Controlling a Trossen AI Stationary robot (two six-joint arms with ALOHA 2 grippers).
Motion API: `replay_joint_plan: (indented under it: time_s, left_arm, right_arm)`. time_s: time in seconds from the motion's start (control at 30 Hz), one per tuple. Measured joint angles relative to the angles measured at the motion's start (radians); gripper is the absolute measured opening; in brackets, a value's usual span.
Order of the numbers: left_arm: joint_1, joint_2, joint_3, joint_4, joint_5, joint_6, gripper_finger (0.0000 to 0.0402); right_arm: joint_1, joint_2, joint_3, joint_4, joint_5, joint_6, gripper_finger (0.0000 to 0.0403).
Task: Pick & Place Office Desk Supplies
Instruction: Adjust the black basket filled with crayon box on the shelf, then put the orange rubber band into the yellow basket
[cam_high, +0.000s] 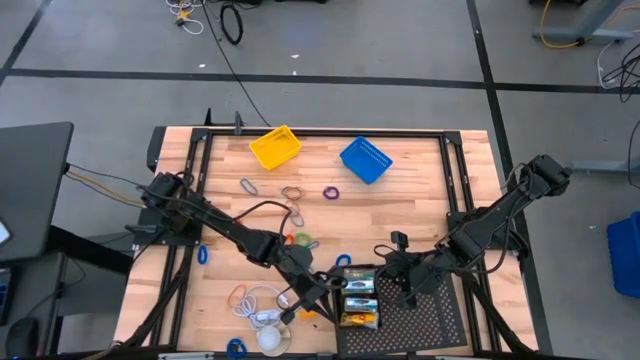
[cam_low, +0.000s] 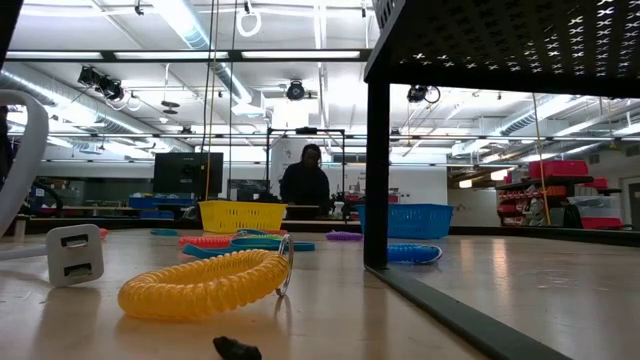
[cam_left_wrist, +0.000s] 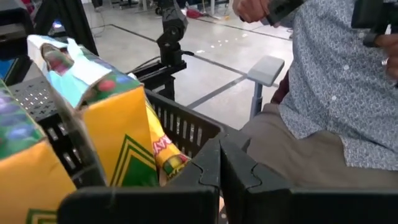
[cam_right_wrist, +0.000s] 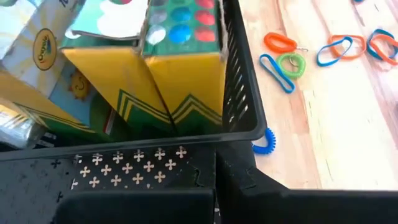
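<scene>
Left gripper (cam_high: 318, 297): fingers closed, empty, at the black tray's (cam_high: 420, 318) left edge.
Right gripper (cam_high: 400, 272): fingers closed, empty, above the tray.
Crayon boxes (cam_high: 360, 298): inside the tray's left compartment.
Coloured loops (cam_high: 293, 193): scattered across the table (cam_high: 420, 190).

crayon boxes (cam_high: 360, 297) inside perforated tray (cam_high: 420, 320) at table's near edge, two baskets (cam_high: 275, 147) at far side

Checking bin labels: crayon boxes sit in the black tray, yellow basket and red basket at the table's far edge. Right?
Not quite. The second basket is blue, not red, as the high view shows. The yellow basket sits beside it, and the crayon boxes are in the black tray.
</scene>
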Motion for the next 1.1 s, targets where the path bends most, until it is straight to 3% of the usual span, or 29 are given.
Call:
replay_joint_plan:
  time_s: [0.23,0.53,0.7,0.87,1.1]
  left_arm:
    - [-0.014,-0.06,0.0,-0.079,-0.077,0.035,0.0001]
    - [-0.039,-0.242,-0.002,-0.359,-0.396,0.106,0.0001]
    - [0.011,-0.323,-0.003,-0.546,-0.593,0.085,0.0001]
    - [0.137,-0.343,-0.019,-0.638,-0.545,0.042,0.0001]
    - [0.388,-0.392,-0.263,-0.425,-0.384,0.011,0.0001]
  right_arm:
    - [0.0,0.0,0.0,-0.04,0.007,0.001,0.0]
    - [-0.003,-0.003,0.0,-0.18,0.208,-0.033,0.0]
    - [-0.012,-0.047,0.0,-0.17,0.32,-0.125,0.0]
    - [-0.01,-0.163,0.0,-0.041,0.361,-0.33,0.0]
    - [0.013,-0.364,0.001,0.112,0.145,-0.6,0.0]
